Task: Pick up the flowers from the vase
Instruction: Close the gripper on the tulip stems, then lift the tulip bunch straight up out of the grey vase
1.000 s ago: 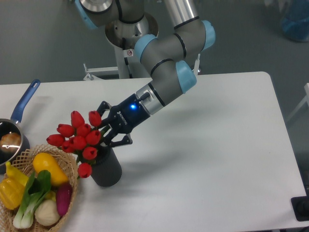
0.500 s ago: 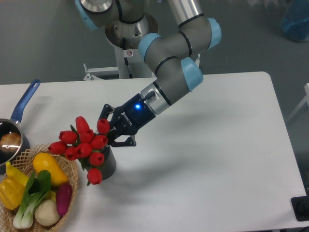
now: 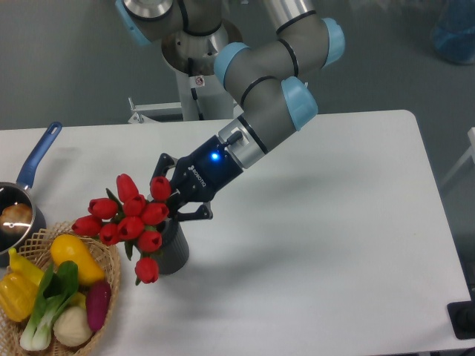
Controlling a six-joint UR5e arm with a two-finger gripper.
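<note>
Left of frame centre, the black 2-finger gripper (image 3: 178,202) is pinched on the green stems of the flowers (image 3: 130,219), a bunch of glossy red tulips with closed, egg-shaped buds. Their stems still sit in the vase (image 3: 172,248), a dark grey ribbed cylinder on the smooth white table (image 3: 319,245). A woven wicker basket (image 3: 111,259) fills the lower left corner.

Claw (image 3: 177,199) grips flowers (image 3: 132,219) above vase (image 3: 171,248).
</note>
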